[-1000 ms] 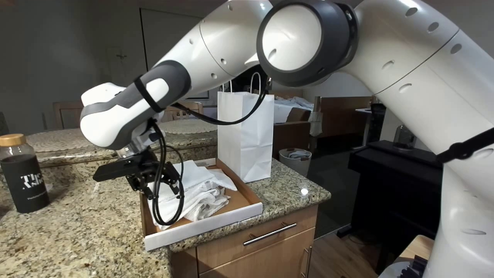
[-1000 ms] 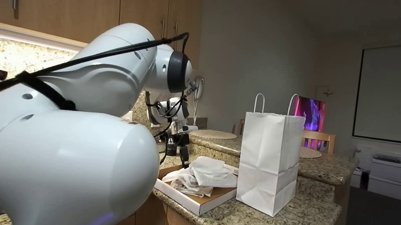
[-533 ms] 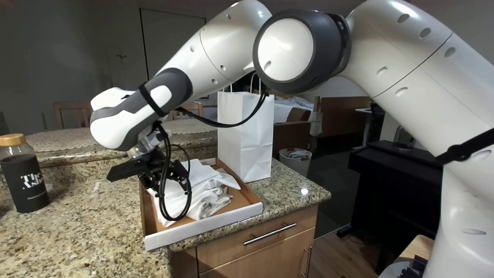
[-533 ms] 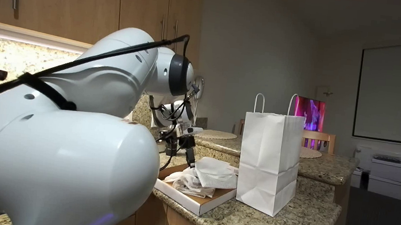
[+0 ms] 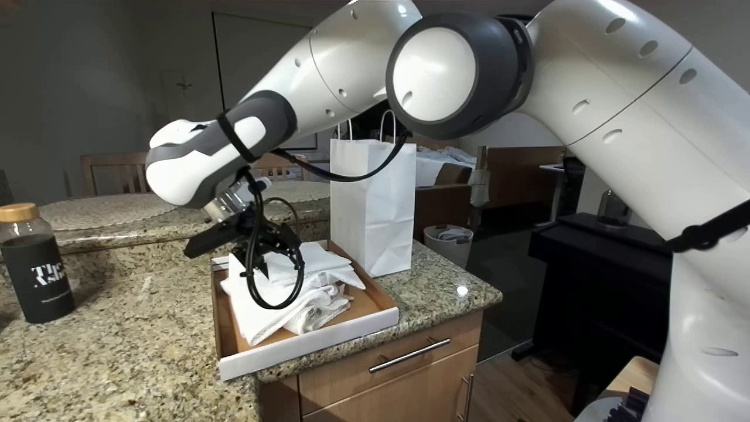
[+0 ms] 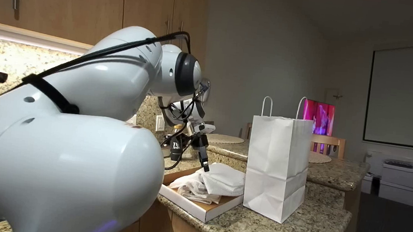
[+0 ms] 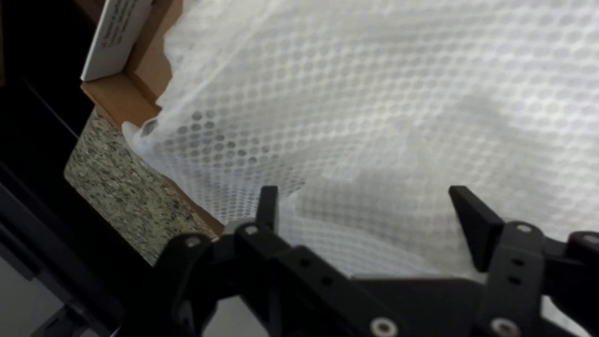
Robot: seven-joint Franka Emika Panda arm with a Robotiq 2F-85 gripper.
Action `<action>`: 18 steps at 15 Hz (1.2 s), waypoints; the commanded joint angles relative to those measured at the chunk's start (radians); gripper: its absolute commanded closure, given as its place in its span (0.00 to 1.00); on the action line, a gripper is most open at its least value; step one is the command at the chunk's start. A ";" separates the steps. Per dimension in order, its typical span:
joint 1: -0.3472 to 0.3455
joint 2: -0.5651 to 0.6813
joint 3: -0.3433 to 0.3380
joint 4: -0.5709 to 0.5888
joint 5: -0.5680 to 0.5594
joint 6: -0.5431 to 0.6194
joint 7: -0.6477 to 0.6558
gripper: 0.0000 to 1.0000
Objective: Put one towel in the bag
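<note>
One stone bench (image 5: 129, 334) carries a tall white bag (image 6: 277, 164), upright, just beside a shallow box (image 5: 310, 343). White towels (image 6: 219, 179) lie heaped in that box, none of them gripped. Over the heap the jaws stand wide apart, and the wrist view shows textured towel between the pads (image 7: 268, 206); whether they touch it, I cannot tell. This looks like the grasp, not yet made, and since layers seem to overlap there, pinching two at once is the likely slip. To do it well, lower the jaws so that a single fold sits between the pads, close gently, and raise slowly, checking that just one towel comes. Then lift it fully above the bag's rim before crossing over and letting go
</note>
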 commanded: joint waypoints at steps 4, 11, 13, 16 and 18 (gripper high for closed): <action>-0.015 -0.021 -0.003 -0.022 -0.007 -0.017 -0.069 0.61; -0.031 -0.018 0.001 -0.025 -0.007 0.021 -0.100 0.20; -0.036 -0.018 -0.001 -0.031 -0.008 0.022 -0.116 0.07; -0.050 -0.017 -0.001 -0.043 -0.006 0.022 -0.148 0.00; -0.060 -0.014 0.001 -0.055 -0.004 0.027 -0.165 0.00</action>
